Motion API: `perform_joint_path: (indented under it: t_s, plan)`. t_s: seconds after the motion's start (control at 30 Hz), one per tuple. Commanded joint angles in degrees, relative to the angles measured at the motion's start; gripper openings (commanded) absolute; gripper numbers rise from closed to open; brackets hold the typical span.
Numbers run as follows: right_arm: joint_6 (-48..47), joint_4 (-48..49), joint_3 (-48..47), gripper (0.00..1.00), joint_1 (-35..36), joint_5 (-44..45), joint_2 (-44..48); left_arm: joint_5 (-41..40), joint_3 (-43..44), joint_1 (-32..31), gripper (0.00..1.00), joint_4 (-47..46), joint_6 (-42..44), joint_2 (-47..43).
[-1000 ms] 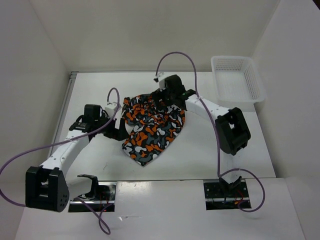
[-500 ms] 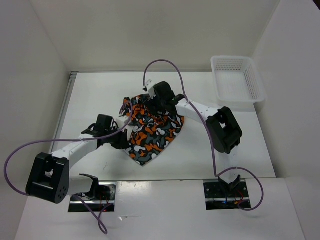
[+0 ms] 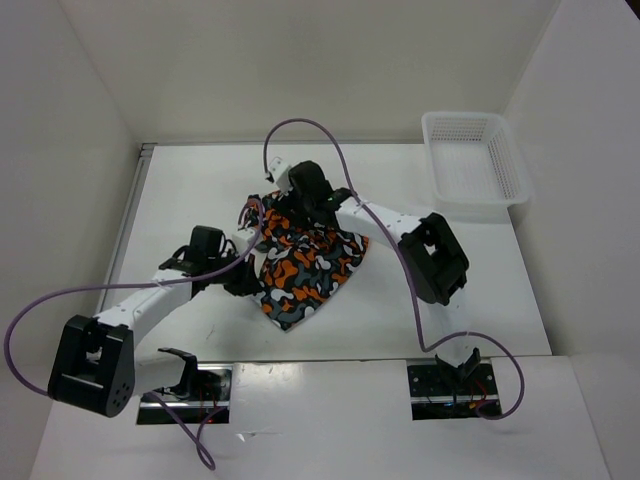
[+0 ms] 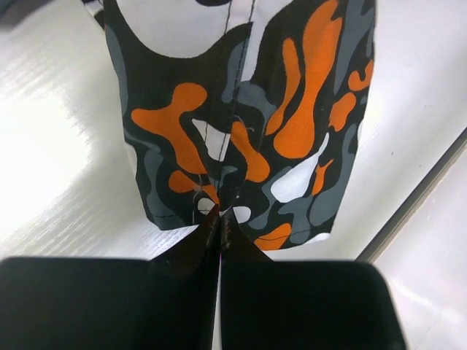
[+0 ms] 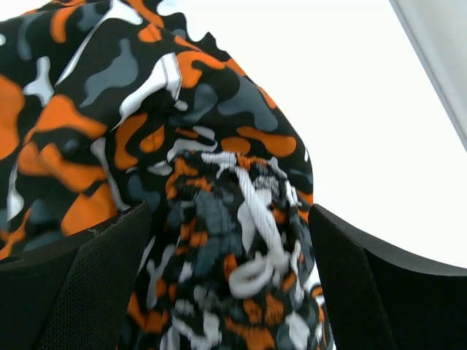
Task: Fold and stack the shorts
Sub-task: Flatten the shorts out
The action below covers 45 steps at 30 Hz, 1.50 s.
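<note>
Top external view shows the shorts [image 3: 305,262] lying crumpled near the middle of the white counter [image 3: 190,190], well apart from the white mesh basket [image 3: 470,118] at the far right corner. The left gripper [image 3: 243,278] sits low at the left edge of the shorts. From the left wrist view its jaws are pressed together, with the hem of the patterned fabric pinched at their tips. The right gripper [image 3: 287,208] reaches over the far part of the garment. From the right wrist view its fingers [image 5: 95,277] stand wide apart, one on either side of the bunched waistband, where a white drawstring [image 5: 257,219] lies tangled. Nothing is clamped between them, and whether they brush the cloth cannot be told.
</note>
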<state>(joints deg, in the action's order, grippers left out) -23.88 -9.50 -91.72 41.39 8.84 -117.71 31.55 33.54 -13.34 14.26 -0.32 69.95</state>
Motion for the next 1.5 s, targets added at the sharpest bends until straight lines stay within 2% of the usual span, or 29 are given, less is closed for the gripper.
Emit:
perform_joint_path:
  t_s: [0.0,0.2,0.33,0.37,0.47,0.57,0.63,0.67,0.7,0.77,0.93,1.0,1.1,1.13,1.2,1.23,1.3,1.33,1.37,1.47]
  plan:
    - [0.2,1.9,-3.7,0.92,0.0,0.8,-4.7,1.8,2.1,-0.2,0.00,0.0,0.3,-2.4]
    - [1.9,1.4,-6.3,0.78,0.0,4.9,-9.4,0.7,2.1,-0.2,0.00,1.0,0.3,-3.4]
    - [3.2,1.4,-6.9,0.40,0.0,5.5,-8.9,0.7,3.3,0.3,0.00,3.0,0.3,-4.0]
    - [3.7,1.4,-7.6,0.23,0.0,6.0,-8.9,0.7,3.9,0.3,0.00,3.0,0.3,-4.0]
    - [3.8,1.9,-10.0,0.00,-1.8,8.5,-5.3,-2.5,6.2,4.0,0.00,2.1,0.3,-4.0]
    - [4.3,0.6,-16.2,0.00,-6.5,7.3,-1.1,-9.6,11.0,11.7,0.00,-3.3,0.3,-4.0]
    - [5.2,-2.1,-23.9,0.00,-9.8,5.2,-0.5,-13.0,14.4,16.1,0.00,-7.8,0.3,-3.2]
    - [6.9,-3.4,-26.9,0.00,-13.7,1.6,0.0,-13.7,17.9,19.5,0.00,-9.0,0.3,-3.2]
    - [7.7,-6.3,-32.6,0.00,-15.5,-0.5,0.0,-14.3,19.5,20.8,0.00,-10.1,0.3,-2.5]
    - [7.0,-8.5,-36.6,0.00,-19.7,-5.6,1.3,-16.6,23.5,22.3,0.00,-12.9,0.3,-1.9]
    - [1.4,-16.0,-31.3,0.00,-21.7,-18.7,7.4,-17.3,26.6,22.9,0.00,-9.2,0.3,-2.7]
    - [-3.4,-19.3,-25.2,0.00,-22.3,-25.1,11.1,-17.3,26.6,22.9,0.00,-2.9,0.3,-3.4]
    - [-13.1,-26.7,-12.8,0.00,-22.3,-29.3,17.0,-16.8,20.3,19.7,0.00,4.5,0.3,-8.0]
    - [-15.6,-28.7,-4.4,0.02,-21.6,-29.3,18.6,-15.9,16.9,18.9,0.00,6.8,0.3,-10.6]
    - [-21.7,-29.3,4.8,0.16,-19.3,-25.7,23.8,-12.7,13.8,15.7,0.06,14.8,0.3,-13.2]
    - [-23.1,-29.3,13.2,0.42,-18.5,-24.4,25.2,-11.3,12.4,14.4,0.18,17.1,0.3,-16.0]
    - [-24.6,-31.8,19.3,0.66,-17.7,-23.7,28.1,-7.0,9.3,10.8,0.32,24.3,0.3,-18.4]
    - [-23.5,-31.8,23.1,0.90,-17.7,-22.7,28.8,-5.8,8.7,9.7,0.39,26.4,0.3,-20.7]
    - [-22.8,-31.3,24.6,0.99,-17.7,-21.7,29.5,-5.2,8.0,7.7,0.45,28.8,0.3,-21.7]
    - [-20.6,-30.1,26.4,0.99,-19.0,-19.9,32.3,-6.9,6.3,5.6,0.50,28.8,0.3,-23.8]
